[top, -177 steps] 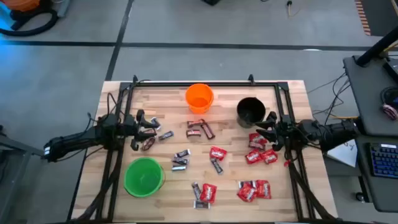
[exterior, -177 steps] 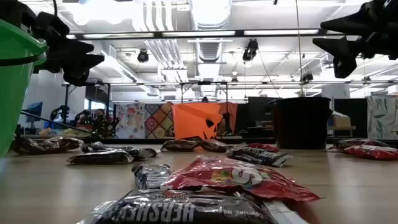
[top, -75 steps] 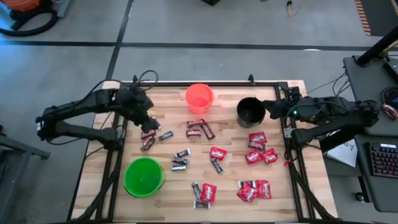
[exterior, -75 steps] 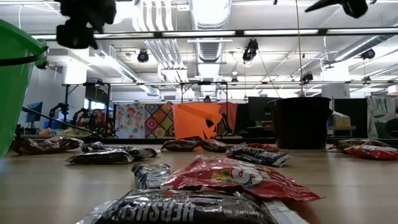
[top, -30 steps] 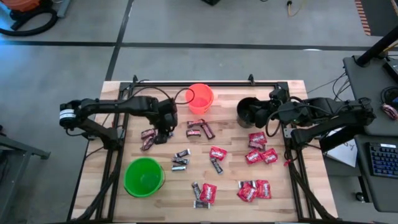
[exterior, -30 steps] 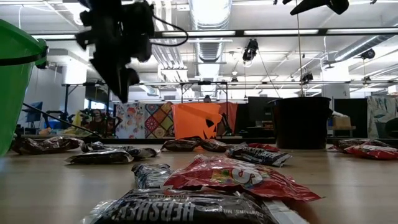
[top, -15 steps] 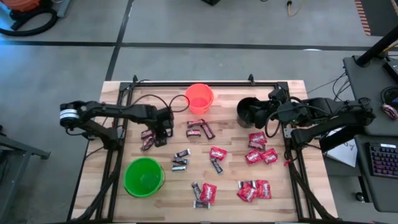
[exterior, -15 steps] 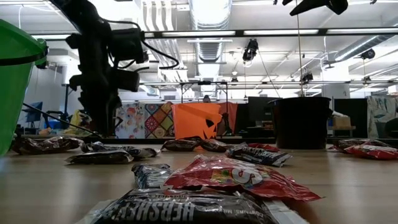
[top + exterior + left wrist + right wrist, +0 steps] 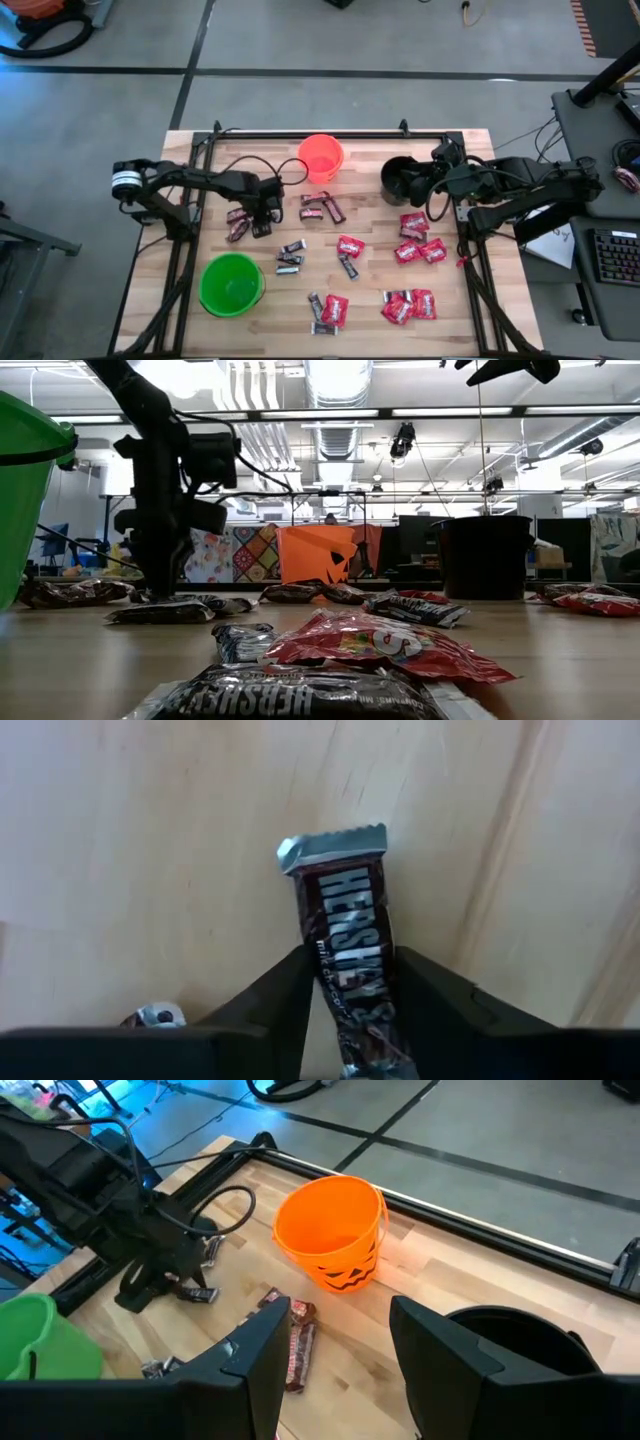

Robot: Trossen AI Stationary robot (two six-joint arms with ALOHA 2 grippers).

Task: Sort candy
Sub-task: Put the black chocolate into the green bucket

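1. The left end effector [image 9: 262, 222] is down at the bench [image 9: 460, 300], fingers either side of a dark mini bar [image 9: 350, 960]. In the left wrist view the fingers [image 9: 275, 995] hug the bar's long edges, touching or all but touching it; a closed grip on it looks likely, with the bar flat on the wood.
2. Straddling the narrow width makes sense: the bar is long and slim, so a pinch across the short axis should hold it square.
3. The right end effector [image 9: 330, 1350] hangs open by the black cup [image 9: 402, 178], waiting; its wrist view looks between its spread fingers at the orange cup [image 9: 332, 1230].
4. The rest of the candy [image 9: 410, 304] lies loose across the bench: red packets cluster toward the right arm's side, dark bars sit mid-bench and near the left arm. The green cup [image 9: 232, 284] stands at the near left.
5. Wrappers are glossy film with crimped, saw-cut ends; the gripped bar has pale lettering on dark brown. That slick foil could slip under light pressure.
6. The bench is pale planked wood, smooth and flat. The cups are rigid plastic, round and open-topped; the orange one bears a pumpkin face.
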